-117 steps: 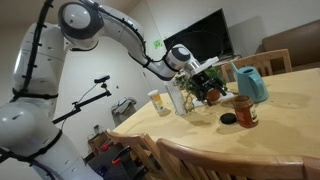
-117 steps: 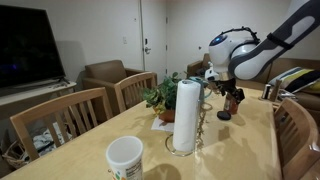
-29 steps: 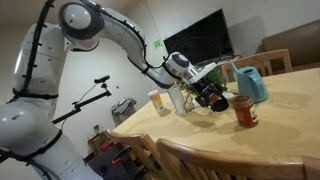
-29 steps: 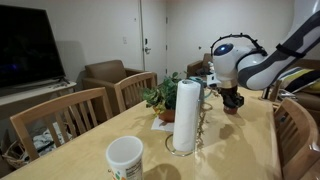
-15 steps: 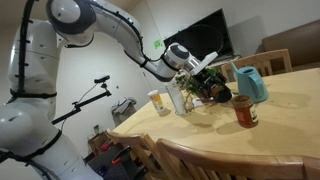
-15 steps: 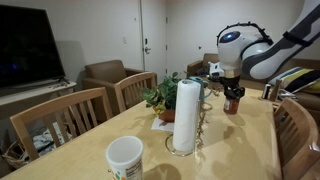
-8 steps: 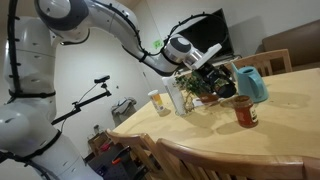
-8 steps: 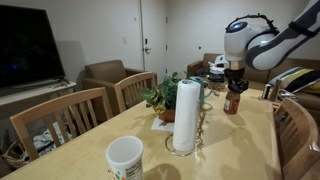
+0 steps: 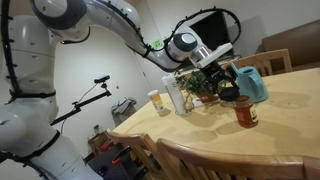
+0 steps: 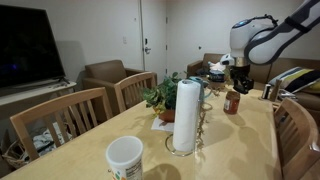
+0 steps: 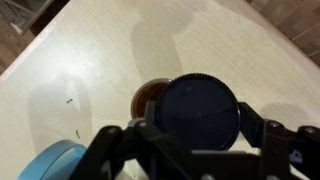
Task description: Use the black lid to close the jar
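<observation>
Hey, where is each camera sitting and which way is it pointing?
Exterior view: beside the robot's base, looking across the table at the jar; whole arm shows.
Exterior view: at table height, looking along it past a paper roll; forearm and end effector show.
Wrist view: looks down at the lid; fingers show.
Shared: all see the jar.

Home setting: dining area open to a living room. Light wooden dining table (image 10: 235, 148) ringed by slat-back wooden chairs (image 10: 58, 115). Flat-screen television (image 10: 25, 45) on a low stand, brown armchair (image 10: 105, 72) next to it, white interior door (image 10: 152, 40) behind. Household items on the table: potted plant (image 10: 160, 97), paper-towel roll (image 10: 186, 115) on a holder, teal pitcher (image 9: 251, 84).
</observation>
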Robot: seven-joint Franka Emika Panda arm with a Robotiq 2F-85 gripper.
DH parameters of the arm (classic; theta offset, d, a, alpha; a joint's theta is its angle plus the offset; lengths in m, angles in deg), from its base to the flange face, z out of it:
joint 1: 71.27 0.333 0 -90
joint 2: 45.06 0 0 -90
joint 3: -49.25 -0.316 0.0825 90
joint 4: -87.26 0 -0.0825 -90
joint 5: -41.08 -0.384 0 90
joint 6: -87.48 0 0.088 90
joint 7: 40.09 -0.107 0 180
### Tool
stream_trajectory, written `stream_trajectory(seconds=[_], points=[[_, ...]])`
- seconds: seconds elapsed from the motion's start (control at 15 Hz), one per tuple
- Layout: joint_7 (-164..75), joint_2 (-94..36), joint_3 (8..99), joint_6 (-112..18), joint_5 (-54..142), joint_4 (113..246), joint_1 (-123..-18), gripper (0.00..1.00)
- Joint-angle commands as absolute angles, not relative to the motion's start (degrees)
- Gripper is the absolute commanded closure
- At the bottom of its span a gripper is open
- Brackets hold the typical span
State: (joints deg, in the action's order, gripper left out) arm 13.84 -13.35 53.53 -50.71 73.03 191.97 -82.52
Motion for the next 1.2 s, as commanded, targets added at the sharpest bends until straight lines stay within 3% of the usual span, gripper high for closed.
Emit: stream_trajectory(seconds=[0.0,0.47,0.53,1.13], points=[[16.21,-12.20,53.81,-46.09,69.37,187.98,-82.34,0.46],[15.51,-8.80,54.08,-37.25,66.51,178.67,-81.86,0.46],[15.07,-10.71,54.19,-40.48,67.55,182.76,-82.00,0.21],[15.06,-9.01,54.17,-39.14,67.15,180.01,-81.98,0.21]])
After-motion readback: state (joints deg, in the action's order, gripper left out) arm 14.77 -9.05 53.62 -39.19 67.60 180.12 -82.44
